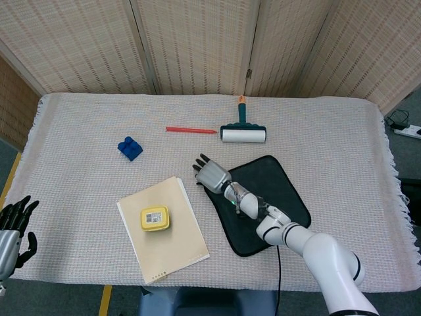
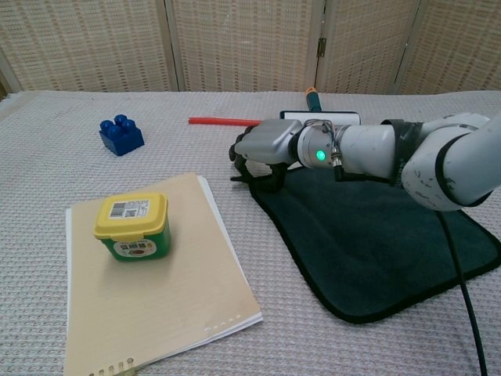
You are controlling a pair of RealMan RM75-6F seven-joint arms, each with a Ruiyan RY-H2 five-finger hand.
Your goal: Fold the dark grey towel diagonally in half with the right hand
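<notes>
- The dark grey towel (image 1: 266, 197) lies flat and unfolded on the table (image 1: 329, 125), right of centre, with its corners pointing roughly along the table's axes.
- The right hand (image 1: 212, 174) sits at the towel's corner nearest the notepad, fingers curled downward at the towel's edge. Whether the fabric is already pinched cannot be determined from either view.
- Judged step: acquiring the corner; no fold has begun. The next move calls for a firm pinch on that corner, a lift clear of the table, and a carry across to the opposite corner.
- The left hand (image 1: 14, 227) rests at the table's near left edge, fingers spread, holding nothing; it is cut off by the frame.
- Just beside the towel lies a notepad (image 1: 164, 230) carrying a yellow-lidded container (image 1: 154, 218).
- Farther back lie a lint roller (image 1: 243, 131), a red pen (image 1: 191, 130) and a blue block (image 1: 129, 147).
- In the chest view the right forearm hides part of the towel's far edge.
</notes>
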